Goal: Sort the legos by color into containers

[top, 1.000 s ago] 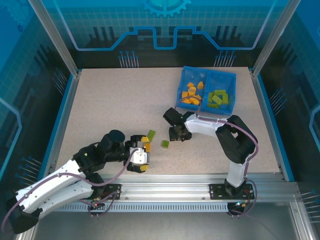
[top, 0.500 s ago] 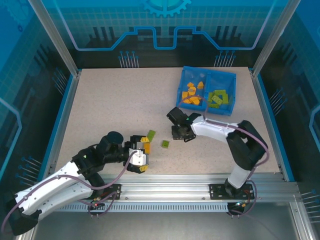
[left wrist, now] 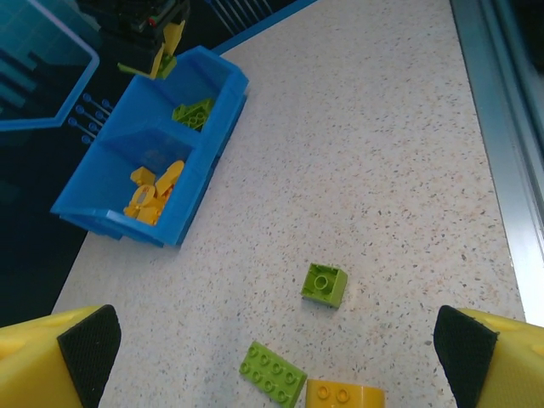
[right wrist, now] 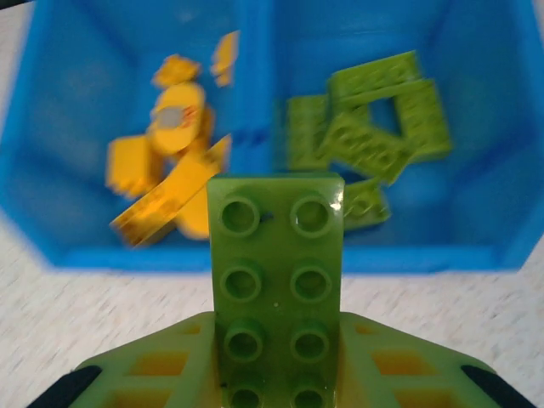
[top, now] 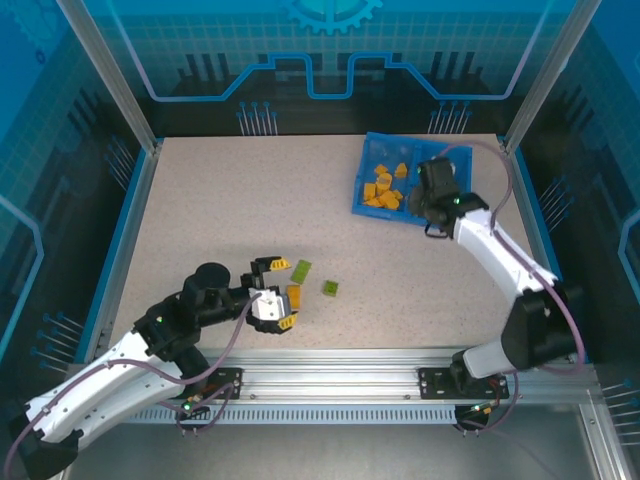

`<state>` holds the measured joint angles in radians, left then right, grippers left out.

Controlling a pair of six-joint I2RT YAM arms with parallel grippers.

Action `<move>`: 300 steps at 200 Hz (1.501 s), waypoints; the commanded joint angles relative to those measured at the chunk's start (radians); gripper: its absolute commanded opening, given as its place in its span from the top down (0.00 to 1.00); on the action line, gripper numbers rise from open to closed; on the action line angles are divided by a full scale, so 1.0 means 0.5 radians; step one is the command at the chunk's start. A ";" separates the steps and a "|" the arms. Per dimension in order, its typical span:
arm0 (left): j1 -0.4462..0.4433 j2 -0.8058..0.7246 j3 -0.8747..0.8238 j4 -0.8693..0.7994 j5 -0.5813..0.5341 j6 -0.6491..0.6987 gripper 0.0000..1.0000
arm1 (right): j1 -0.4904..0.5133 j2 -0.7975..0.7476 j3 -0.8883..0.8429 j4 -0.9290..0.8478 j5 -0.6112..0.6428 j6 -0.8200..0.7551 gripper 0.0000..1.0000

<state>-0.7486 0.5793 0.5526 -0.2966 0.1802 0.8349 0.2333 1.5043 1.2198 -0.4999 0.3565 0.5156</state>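
Your tray (left wrist: 208,170): bright blue all over. One compartment shows you orange bricks (top: 383,190), other olive-green bricks (right wrist: 374,127). Held brick (right wrist: 276,255) at right gripper (right wrist: 276,357): olive-green, glossy studs. Fingers (right wrist: 144,374) there read yellow-green, maybe only blur tint. Table (top: 230,210): beige, fine dark speckle. Loose on it you have long green brick (left wrist: 272,371), square green brick (left wrist: 324,284), loose orange brick (left wrist: 344,395). Left gripper (left wrist: 276,344): yellow shells, black pads (left wrist: 89,340). Backdrop (top: 320,60): blue, cyan line pattern.
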 commanded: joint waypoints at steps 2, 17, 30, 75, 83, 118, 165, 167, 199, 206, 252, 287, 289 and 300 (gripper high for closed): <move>0.039 -0.018 0.002 0.037 0.047 -0.077 0.01 | -0.210 0.388 0.317 0.052 -0.104 -0.145 0.67; 0.045 -0.019 0.002 0.027 0.039 -0.091 0.01 | -0.305 0.684 0.603 -0.012 -0.155 -0.137 0.68; 0.048 -0.018 0.002 0.022 0.025 -0.113 0.01 | -0.357 0.916 0.849 -0.100 -0.176 -0.114 0.67; 0.087 -0.004 -0.001 0.054 0.038 -0.188 0.01 | -0.427 1.437 1.559 -0.429 -0.318 -0.051 0.48; 0.089 -0.001 -0.001 0.052 0.038 -0.191 0.01 | -0.429 1.459 1.625 -0.478 -0.307 -0.058 0.45; 0.129 0.000 0.012 0.042 0.049 -0.194 0.01 | -0.433 1.273 1.528 -0.488 -0.302 -0.085 0.44; 0.174 0.009 0.009 -0.025 0.107 -0.125 0.01 | -0.377 0.603 0.885 -0.389 -0.576 0.029 0.43; 0.175 0.008 0.009 -0.026 0.108 -0.121 0.01 | -0.367 0.558 0.842 -0.377 -0.600 0.038 0.42; 0.183 -0.013 -0.011 -0.108 0.167 0.048 0.01 | -0.006 -0.052 0.106 -0.192 -0.653 0.248 0.38; 0.185 -0.039 -0.031 -0.121 0.198 0.112 0.01 | 0.126 -0.157 -0.046 -0.140 -0.655 0.292 0.35; 0.199 -0.153 -0.163 -0.107 0.249 0.311 0.01 | 0.946 -0.344 -0.553 -0.091 -0.515 0.766 0.14; 0.220 -0.081 -0.130 -0.145 0.299 0.315 0.01 | 1.258 -0.072 -0.438 -0.222 -0.505 0.983 0.05; 0.220 -0.079 -0.128 -0.150 0.300 0.316 0.01 | 1.268 -0.058 -0.432 -0.224 -0.497 0.998 0.05; 0.221 -0.075 -0.123 -0.159 0.311 0.313 0.01 | 1.308 0.028 -0.402 -0.212 -0.467 1.054 0.05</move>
<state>-0.6495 0.5331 0.4812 -0.3481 0.2790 0.9588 0.8406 1.4464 0.9707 -0.5861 0.0792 0.9218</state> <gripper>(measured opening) 0.986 0.947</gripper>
